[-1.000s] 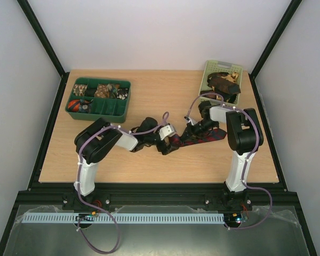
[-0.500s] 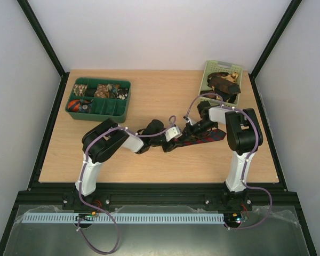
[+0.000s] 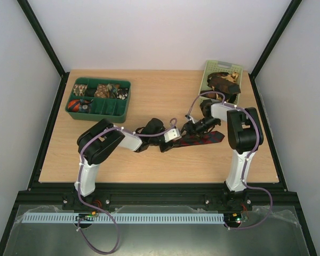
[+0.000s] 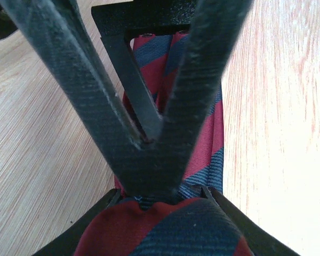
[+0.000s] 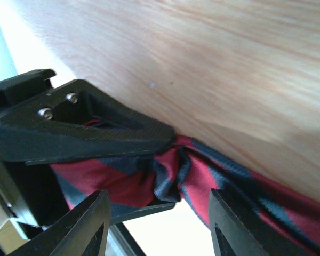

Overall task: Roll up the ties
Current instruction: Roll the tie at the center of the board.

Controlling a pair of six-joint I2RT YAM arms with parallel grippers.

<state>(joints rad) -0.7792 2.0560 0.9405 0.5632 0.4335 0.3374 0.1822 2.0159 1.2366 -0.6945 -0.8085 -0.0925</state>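
A dark red tie with navy diagonal stripes (image 3: 209,138) lies across the middle of the table. My left gripper (image 3: 173,137) is at its left end. In the left wrist view the rolled fabric (image 4: 165,229) fills the gap between the left gripper's (image 4: 159,200) jaws, which are shut on it. My right gripper (image 3: 196,127) sits just to the right, over the same tie. In the right wrist view the right gripper (image 5: 159,200) is open, its fingers apart on either side of the bunched tie (image 5: 197,170). A black finger of the other arm crosses each wrist view.
A dark green divided tray (image 3: 104,113) with rolled ties in its back compartments stands at the back left. A pale green basket (image 3: 220,65) with more ties sits at the back right, close behind the right arm.
The left gripper has closed on the tie's rolled end. The right gripper, shut before, has opened off it. The left wrist shifted slightly right.
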